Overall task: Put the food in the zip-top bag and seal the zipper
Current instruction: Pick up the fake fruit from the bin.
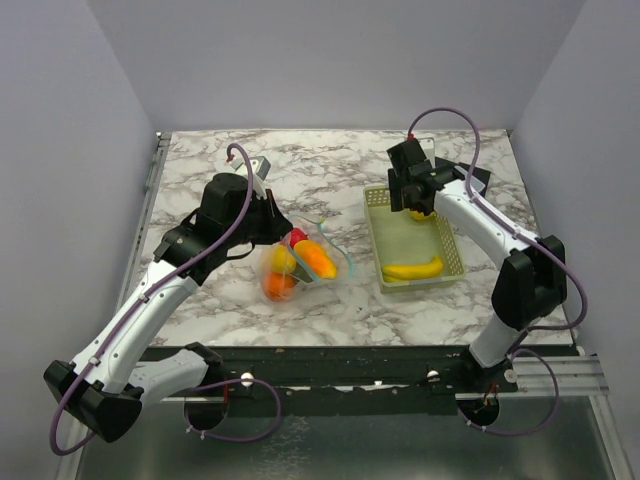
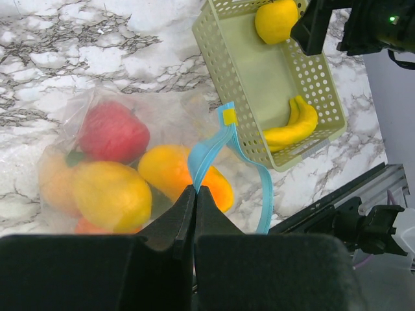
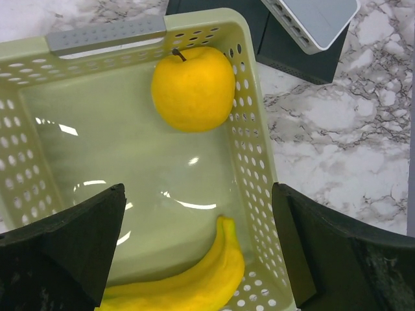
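Right pincer [image 3: 198,191] wide above yellow apple [image 3: 192,89]

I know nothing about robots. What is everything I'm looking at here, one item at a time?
table: one, white-grey marble pattern, under everything
zip-top bag: one, clear, left of the table's middle, mouth open
zipper: one, light blue, along the bag's mouth, unsealed
bagged food: at least four pieces; red, yellow, orange-yellow, orange; inside the bag
basket: one, pale yellow-green, perforated, right of the bag
round fruit: one, yellow, basket's far end
bananas: one bunch, yellow, basket's near end
left tool: one, black, shut on the zipper
right tool: one, black, open, above the basket
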